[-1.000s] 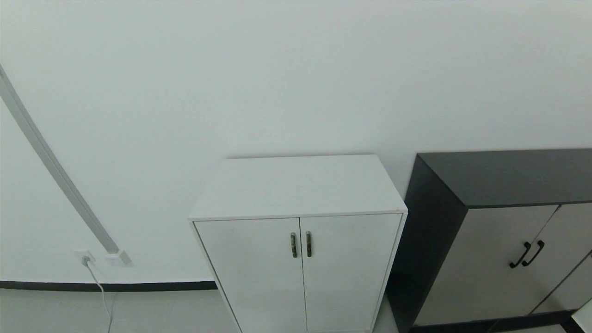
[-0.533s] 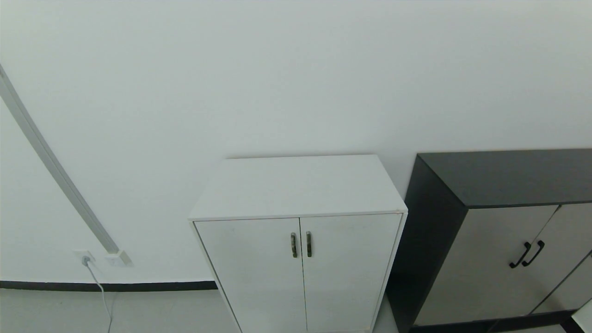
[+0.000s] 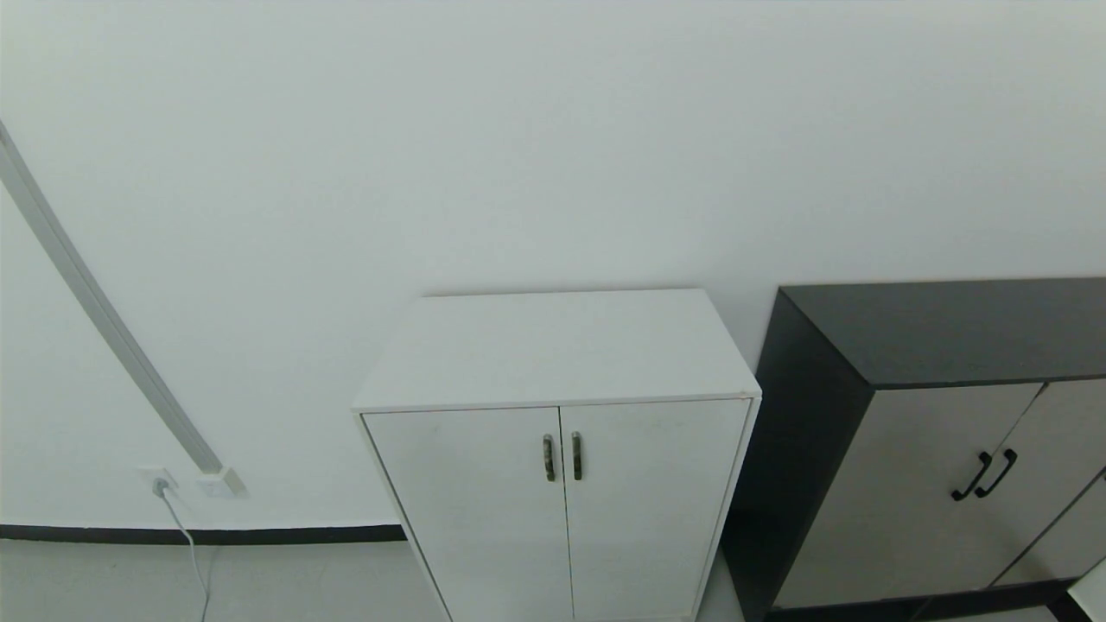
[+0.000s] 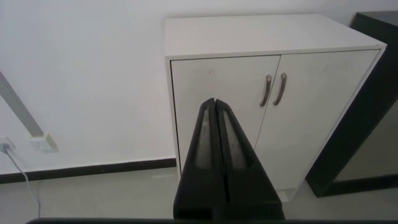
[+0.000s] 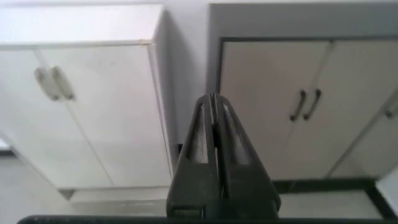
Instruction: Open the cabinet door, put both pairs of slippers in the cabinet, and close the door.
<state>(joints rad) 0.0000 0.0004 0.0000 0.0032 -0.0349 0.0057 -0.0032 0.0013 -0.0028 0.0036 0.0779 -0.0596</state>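
The left pincer (image 4: 215, 107) has its two dark fingers pressed together with nothing between them, and it hangs in front of the white cabinet (image 4: 273, 37) without touching it, its tip lined up with the cabinet's left door (image 4: 217, 81). The right pincer (image 5: 214, 99) is likewise closed flat on nothing, and it points at the narrow gap between the white cabinet (image 5: 81, 25) and the dark cabinet (image 5: 292, 74) beside it, clear of both. Seen from the head, the white cabinet (image 3: 553, 345) stands against the wall (image 3: 553, 130) with both doors shut flush, and its two upright handles (image 3: 549, 457) sit side by side at the centre seam. The dark cabinet (image 3: 942, 328) stands just to its right, near but apart, its paler doors shut too. On the wall to the left, a pale conduit (image 3: 104, 311) slants down to a socket (image 3: 158, 484), from which a cable (image 3: 194, 553) trails to the floor (image 3: 259, 587).
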